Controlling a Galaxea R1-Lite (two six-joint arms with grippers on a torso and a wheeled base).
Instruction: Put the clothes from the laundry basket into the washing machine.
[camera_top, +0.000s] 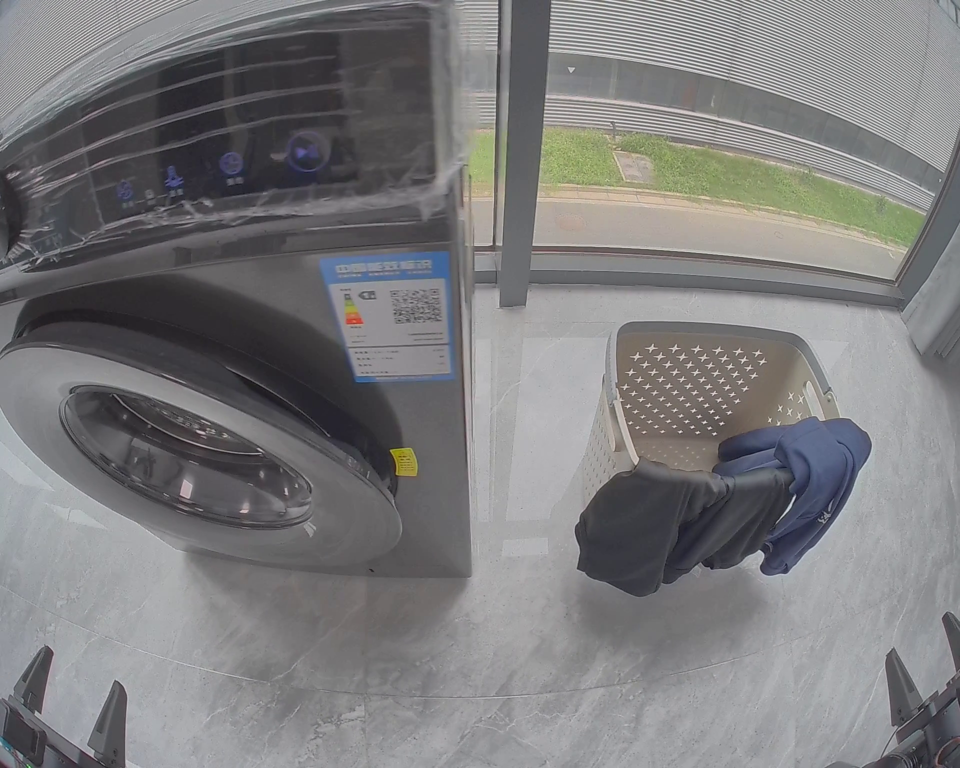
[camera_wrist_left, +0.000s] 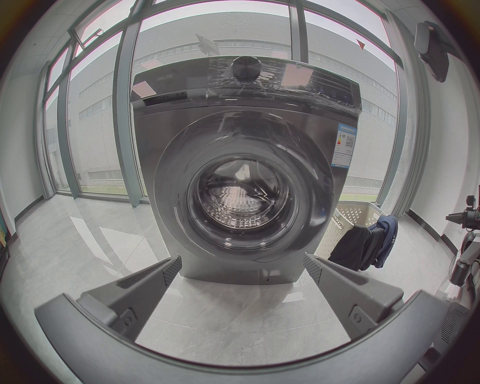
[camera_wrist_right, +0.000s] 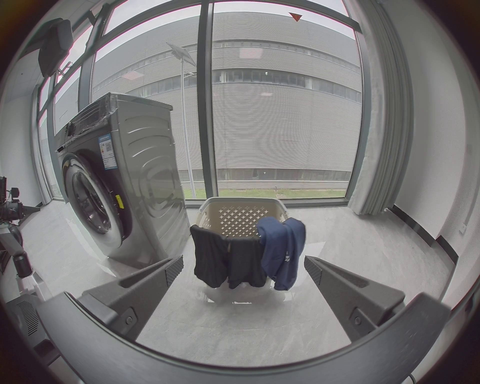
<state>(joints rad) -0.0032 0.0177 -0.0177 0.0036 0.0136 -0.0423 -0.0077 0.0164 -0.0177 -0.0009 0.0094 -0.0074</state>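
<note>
A grey front-loading washing machine (camera_top: 250, 330) stands on the floor at the left, its round glass door (camera_top: 190, 460) closed. To its right sits a cream laundry basket (camera_top: 700, 385). A black garment (camera_top: 665, 525) and a navy blue garment (camera_top: 815, 480) hang over the basket's near rim. My left gripper (camera_top: 72, 700) is low at the near left, open and holding nothing, facing the machine door (camera_wrist_left: 242, 202). My right gripper (camera_top: 925, 665) is low at the near right, open and holding nothing, facing the basket (camera_wrist_right: 240, 215) and the garments (camera_wrist_right: 250, 255).
Floor-to-ceiling windows with a grey pillar (camera_top: 522, 150) run behind the machine and basket. A curtain (camera_top: 935, 300) hangs at the far right. Bare grey tile floor (camera_top: 500, 660) lies between the grippers and both objects.
</note>
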